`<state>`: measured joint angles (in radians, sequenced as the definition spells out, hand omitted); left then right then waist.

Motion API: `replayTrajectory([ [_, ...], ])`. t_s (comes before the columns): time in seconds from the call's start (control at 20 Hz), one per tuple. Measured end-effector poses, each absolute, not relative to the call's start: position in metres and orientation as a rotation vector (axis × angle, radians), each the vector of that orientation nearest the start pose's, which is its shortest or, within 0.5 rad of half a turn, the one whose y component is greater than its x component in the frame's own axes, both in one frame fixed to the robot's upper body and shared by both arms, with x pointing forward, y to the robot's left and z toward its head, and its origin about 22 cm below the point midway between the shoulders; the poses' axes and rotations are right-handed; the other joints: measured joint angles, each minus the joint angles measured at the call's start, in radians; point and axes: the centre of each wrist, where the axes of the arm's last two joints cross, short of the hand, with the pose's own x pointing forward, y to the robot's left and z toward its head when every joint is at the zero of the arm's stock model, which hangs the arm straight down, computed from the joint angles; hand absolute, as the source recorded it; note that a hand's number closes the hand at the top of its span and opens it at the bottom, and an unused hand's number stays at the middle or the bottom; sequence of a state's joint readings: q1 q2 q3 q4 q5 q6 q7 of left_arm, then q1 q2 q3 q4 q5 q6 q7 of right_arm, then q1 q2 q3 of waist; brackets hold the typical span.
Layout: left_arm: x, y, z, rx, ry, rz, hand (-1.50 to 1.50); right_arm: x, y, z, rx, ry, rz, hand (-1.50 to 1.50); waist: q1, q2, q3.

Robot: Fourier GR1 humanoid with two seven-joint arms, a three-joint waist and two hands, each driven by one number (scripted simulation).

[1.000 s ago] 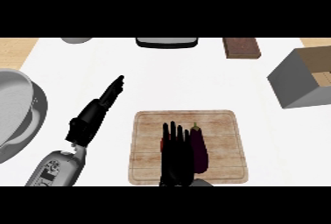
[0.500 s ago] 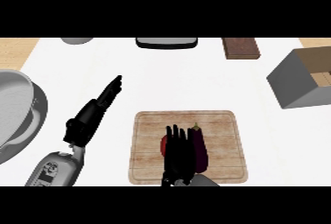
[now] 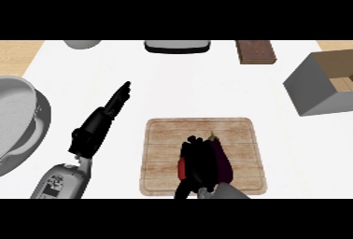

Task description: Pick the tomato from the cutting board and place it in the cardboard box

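A wooden cutting board (image 3: 200, 130) lies at the middle front of the white counter. My right hand (image 3: 196, 163) is over its near half, fingers curled down round the tomato (image 3: 180, 169), of which only a red sliver shows at the hand's left side. A dark purple eggplant (image 3: 222, 158) lies against the hand's right side. The open cardboard box (image 3: 324, 86) stands at the right edge, well apart from the board. To the left of the board my left hand (image 3: 96, 128) rests open, fingers straight and pointing away.
A large grey metal bowl (image 3: 17, 121) sits at the left edge. Along the far edge stand a grey round object (image 3: 82, 44), a dark tray (image 3: 176, 45) and a brown block (image 3: 255, 51).
My right hand's fingertips drew back toward me as the fingers bent down, and the grey wrist came into view. A red edge of the tomato now shows at its left. The left hand stayed still.
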<state>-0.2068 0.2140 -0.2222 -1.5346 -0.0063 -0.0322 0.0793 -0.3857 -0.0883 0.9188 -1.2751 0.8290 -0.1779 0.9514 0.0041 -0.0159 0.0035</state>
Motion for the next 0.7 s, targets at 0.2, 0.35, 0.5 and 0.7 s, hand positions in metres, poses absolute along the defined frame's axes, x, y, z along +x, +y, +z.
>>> replayTrajectory([
  [0.2, 0.278, 0.212, 0.039, -0.023, -1.596, -0.431, 0.0, 0.221, -0.114, -0.023, -0.805, -1.196, 1.304, 1.5, -0.018, -0.002, 0.003],
  [0.35, 0.277, 0.215, 0.038, -0.014, -1.591, -0.419, 0.0, 0.221, -0.174, -0.021, -0.806, -1.263, 1.404, 1.5, -0.035, 0.0, 0.002],
  [0.5, 0.276, 0.218, 0.039, -0.008, -1.593, -0.413, 0.0, 0.224, -0.241, -0.01, -0.855, -1.318, 1.458, 1.5, -0.046, 0.006, 0.001],
  [0.7, 0.277, 0.221, 0.042, -0.004, -1.592, -0.411, 0.0, 0.228, -0.319, 0.019, -0.95, -1.426, 1.453, 1.5, -0.05, 0.01, 0.001],
])
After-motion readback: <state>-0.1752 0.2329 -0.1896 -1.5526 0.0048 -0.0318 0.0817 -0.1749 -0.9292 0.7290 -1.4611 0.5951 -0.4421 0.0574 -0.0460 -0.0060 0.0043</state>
